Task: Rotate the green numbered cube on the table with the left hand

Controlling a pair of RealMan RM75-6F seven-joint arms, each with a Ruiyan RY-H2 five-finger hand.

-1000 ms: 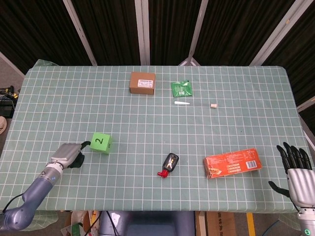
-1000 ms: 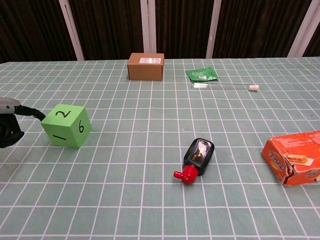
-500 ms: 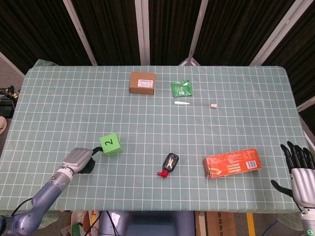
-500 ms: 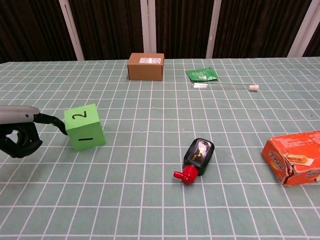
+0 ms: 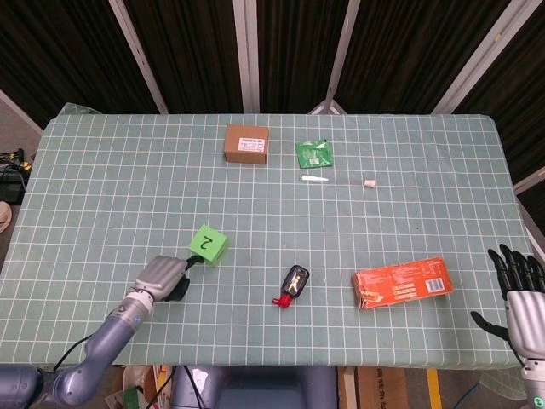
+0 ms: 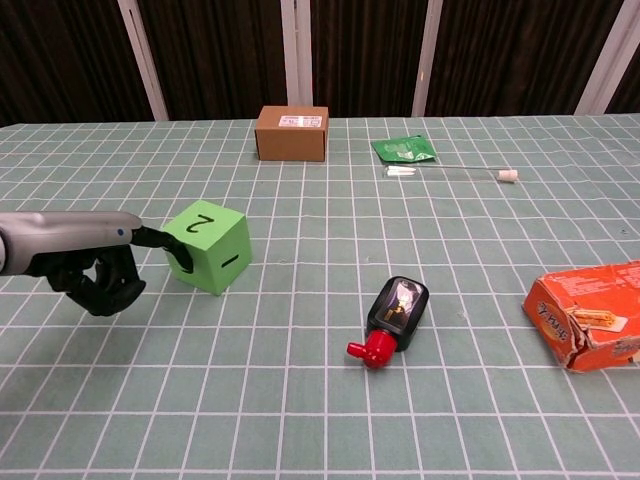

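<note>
The green numbered cube (image 5: 208,244) (image 6: 208,247) stands on the table left of centre, with a 2 on its top face and a 1 on the side facing the chest camera. My left hand (image 5: 161,279) (image 6: 95,267) lies just left of the cube. One extended finger touches the cube's left side while the other fingers curl under the palm; it holds nothing. My right hand (image 5: 521,291) hangs off the table's near right corner, fingers spread and empty.
A black bottle with a red cap lies right of the cube. An orange carton (image 5: 402,283) sits further right. At the back are a brown box (image 5: 246,143), a green packet (image 5: 313,153) and a thin white stick (image 5: 337,180).
My left hand has pushed rightward with one finger against the cube. The cube has slid right and turned about its upright axis, so the 6 face no longer shows.
</note>
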